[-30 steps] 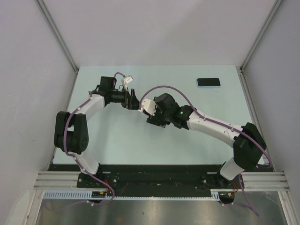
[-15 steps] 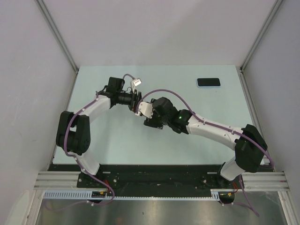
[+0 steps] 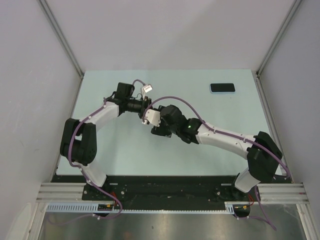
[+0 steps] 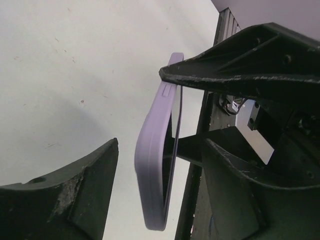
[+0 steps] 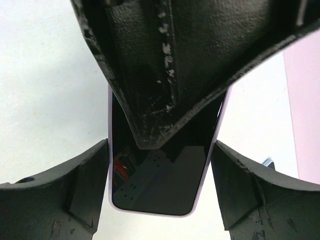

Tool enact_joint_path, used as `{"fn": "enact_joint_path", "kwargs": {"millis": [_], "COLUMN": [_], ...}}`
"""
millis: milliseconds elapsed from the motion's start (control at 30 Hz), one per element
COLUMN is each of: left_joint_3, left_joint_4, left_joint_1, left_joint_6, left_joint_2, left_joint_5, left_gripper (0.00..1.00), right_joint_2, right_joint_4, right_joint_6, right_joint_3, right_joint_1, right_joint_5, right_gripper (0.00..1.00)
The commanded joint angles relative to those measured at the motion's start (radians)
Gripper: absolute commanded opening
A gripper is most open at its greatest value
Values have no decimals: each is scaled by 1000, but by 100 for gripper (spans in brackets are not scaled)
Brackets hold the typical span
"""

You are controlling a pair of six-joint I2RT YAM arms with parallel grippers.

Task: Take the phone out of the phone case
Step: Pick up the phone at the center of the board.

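Note:
The phone (image 5: pixel 160 185) has a black screen and sits in a lilac case (image 4: pixel 152 165). It is held off the table, edge-on in the left wrist view. My right gripper (image 5: pixel 160 145) is shut on the case's two long edges. My left gripper (image 4: pixel 161 145) is open around the same phone, one finger on the back side with a clear gap, the other finger (image 5: pixel 160 75) across the screen side. In the top view both grippers meet at the table's middle, left (image 3: pixel 144 108) and right (image 3: pixel 153 123), with the pale case (image 3: pixel 149 116) between them.
A second phone in a light blue case (image 3: pixel 222 88) lies flat at the back right of the pale green table (image 3: pixel 125 150). Grey walls stand on the left, the back and the right. A purple cable loops over each arm.
My left gripper has moved right and closed in around the phone. My right gripper has carried the phone a little to the left towards it.

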Motion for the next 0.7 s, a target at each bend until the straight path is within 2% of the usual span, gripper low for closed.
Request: {"fn": "enact_joint_path", "kwargs": {"millis": [0, 33, 167, 233, 500, 667], "left_joint_3": [0, 0, -6, -7, -15, -12], "left_joint_4": [3, 2, 3, 3, -3, -8], "left_joint_1": [-9, -11, -14, -14, -14, -16], "left_joint_6": [1, 1, 1, 1, 10, 13], "left_joint_2": [-18, -18, -15, -13, -9, -3], "left_joint_5": [66, 68, 71, 71, 57, 53], "left_gripper": [70, 66, 60, 52, 47, 40], "right_joint_2": [6, 9, 15, 17, 9, 9], "right_joint_4": [109, 115, 129, 135, 138, 130], "right_joint_6": [-21, -23, -36, -43, -70, -81], "right_joint_3": [14, 13, 14, 14, 13, 14], "right_joint_1": [21, 21, 28, 28, 28, 28], "right_joint_5": [39, 42, 54, 63, 73, 71], "right_gripper": [0, 0, 0, 0, 0, 0]}}
